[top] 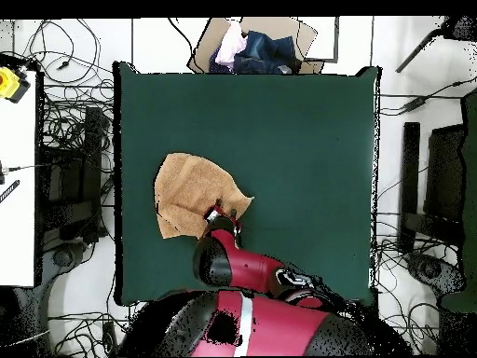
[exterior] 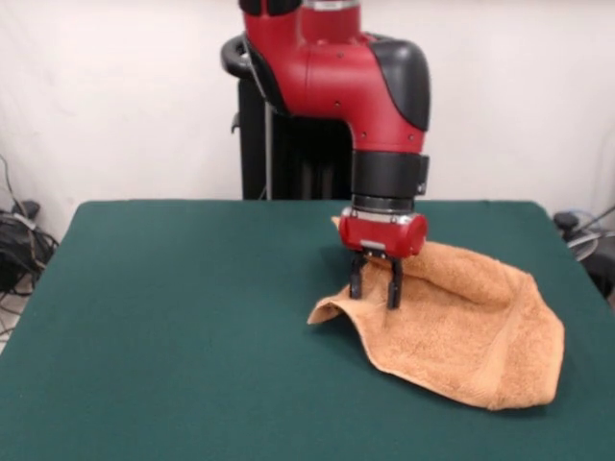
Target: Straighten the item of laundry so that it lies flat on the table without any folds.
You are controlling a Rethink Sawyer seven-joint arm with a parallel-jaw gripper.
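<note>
No legible writing, brand or label anywhere in either view. Orange-tan towel point(exterior: 461, 331) lying crumpled on the dark green table point(exterior: 173, 327), in the front view toward 4 o'clock from the table's middle; in the overhead view point(top: 191, 194) toward 9 o'clock of the table point(top: 298, 140), well inside the edge. Irregular outline rather than square: in the front view, long axis running from about 10 o'clock to 4 o'clock, with one corner raised off the felt and curling toward 9 o'clock, and a rounded, doubled edge at the 4 o'clock end. Ridges and folds across the upper part behind the wrist. Red and black arm reaching down from 12 o'clock in the front view, gripper point(exterior: 375, 285) at the towel's raised side, the two dark fingers point(exterior: 394, 284) a little apart and pointing down at a slant, tips at the cloth near the lifted corner; impossible to tell whether any cloth sits between them. In the overhead view, gripper point(top: 224, 213) at the towel's 4 o'clock edge. Heap of cloth in a cardboard box point(top: 252, 48) beyond the table's 12 o'clock edge in the overhead view
</note>
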